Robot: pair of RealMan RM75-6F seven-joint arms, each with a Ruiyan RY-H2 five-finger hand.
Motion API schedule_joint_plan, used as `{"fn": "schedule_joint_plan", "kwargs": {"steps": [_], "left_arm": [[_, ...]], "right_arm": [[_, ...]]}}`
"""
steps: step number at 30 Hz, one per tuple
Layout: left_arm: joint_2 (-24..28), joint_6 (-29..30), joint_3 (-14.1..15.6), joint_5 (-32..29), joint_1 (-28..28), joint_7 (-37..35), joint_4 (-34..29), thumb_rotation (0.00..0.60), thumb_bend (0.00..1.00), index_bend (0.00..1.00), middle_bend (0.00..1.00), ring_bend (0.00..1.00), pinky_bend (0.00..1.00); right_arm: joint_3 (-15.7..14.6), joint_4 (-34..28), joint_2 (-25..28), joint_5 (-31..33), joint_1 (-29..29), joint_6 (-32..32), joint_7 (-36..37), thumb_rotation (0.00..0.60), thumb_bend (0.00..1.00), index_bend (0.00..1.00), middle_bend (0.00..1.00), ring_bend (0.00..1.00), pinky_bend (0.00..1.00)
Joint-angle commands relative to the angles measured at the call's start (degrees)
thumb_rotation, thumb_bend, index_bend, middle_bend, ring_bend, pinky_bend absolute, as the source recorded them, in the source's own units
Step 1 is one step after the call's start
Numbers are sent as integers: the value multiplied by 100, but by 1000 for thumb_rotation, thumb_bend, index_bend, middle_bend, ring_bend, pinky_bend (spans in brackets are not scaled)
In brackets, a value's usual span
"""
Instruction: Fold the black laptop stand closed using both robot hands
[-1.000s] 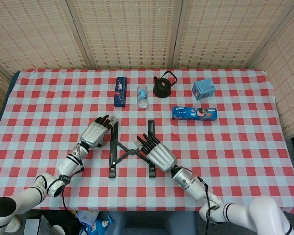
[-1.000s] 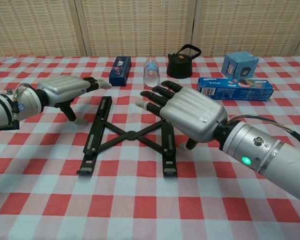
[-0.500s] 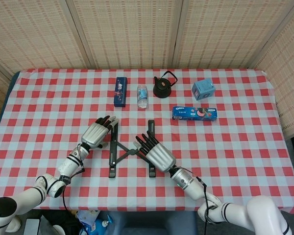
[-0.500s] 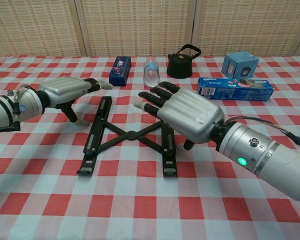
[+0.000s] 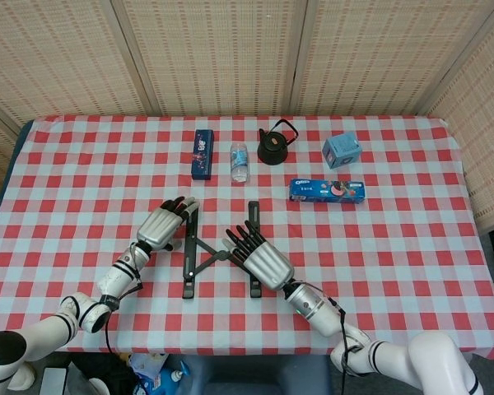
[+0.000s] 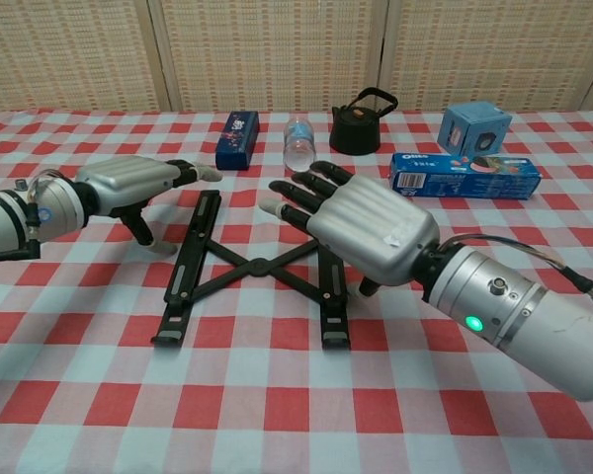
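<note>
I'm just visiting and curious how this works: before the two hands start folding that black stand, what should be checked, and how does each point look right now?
1. Laptop stand lies flat and spread open in an X on the table: ok.
2. Left hand is beside the stand's left rail, fingers extended, holding nothing: ok. Whether its thumb touches the cloth: cannot tell.
3. Right hand is over the right rail, fingers spread, holding nothing: ok. Contact with the rail: cannot tell, the hand hides it.
4. Both hands have a grip on the rails: not ok, none yet.
5. Water bottle and blue box lie apart from the stand, beyond its far end: ok.
</note>
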Motion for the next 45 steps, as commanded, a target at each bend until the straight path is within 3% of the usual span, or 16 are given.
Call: {"fn": "schedule_joint_plan", "kwargs": {"steps": [1,45], "left_arm": [[-3,5,0,-1,1,1,-5,600,223,0,0,0,151],[258,-200,-7,-105,5,-273,-593,600,223,0,0,0,151]], "right_arm": [[-17,50,-21,0,-12,3,17,600,0,0,0,0,0],[179,1164,-907,-157,196,612,890,600,0,0,0,0,0]]}}
